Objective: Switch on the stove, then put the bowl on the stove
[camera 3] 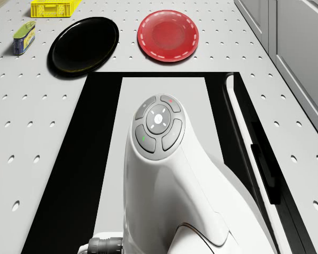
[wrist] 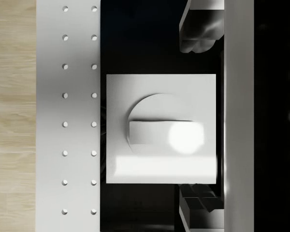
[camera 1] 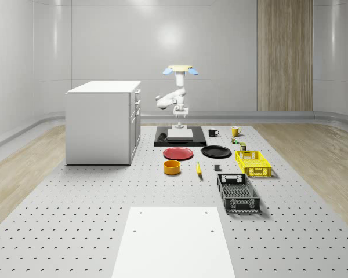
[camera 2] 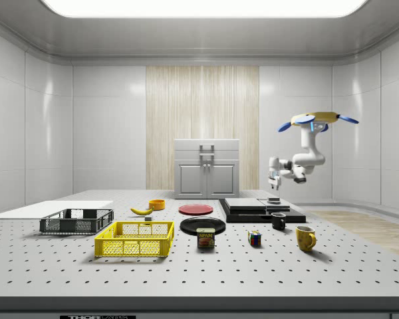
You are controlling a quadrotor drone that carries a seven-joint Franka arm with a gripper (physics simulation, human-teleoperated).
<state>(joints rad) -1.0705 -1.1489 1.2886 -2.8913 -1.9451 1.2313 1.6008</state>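
The stove [camera 1: 180, 137] was a flat black slab with a pale grey oblong plate on top, lying on the perforated desk [camera 1: 93, 191] just beside the white cabinet [camera 1: 101, 121]; in the whole-scene view its long side ran across the picture; in the wrist view a white square switch [wrist: 160, 128] with a round knob and a bar-shaped grip sat on its black face, the bar lying across the picture; the bowl [camera 1: 171, 167] was a small orange-yellow round dish, standing upright and open-topped on the desk in front of the red plate [camera 1: 178, 153], well apart from the stove; the drone [camera 1: 180, 70] hovered above the stove with its arm bent downward; the gripper [wrist: 203, 116] hung close over the switch, fingers [wrist: 201, 29] spread apart either side and holding nothing; a tin [camera 2: 205, 238] near the yellow crate [camera 2: 134, 238] bore a label that looked like "SPAM".
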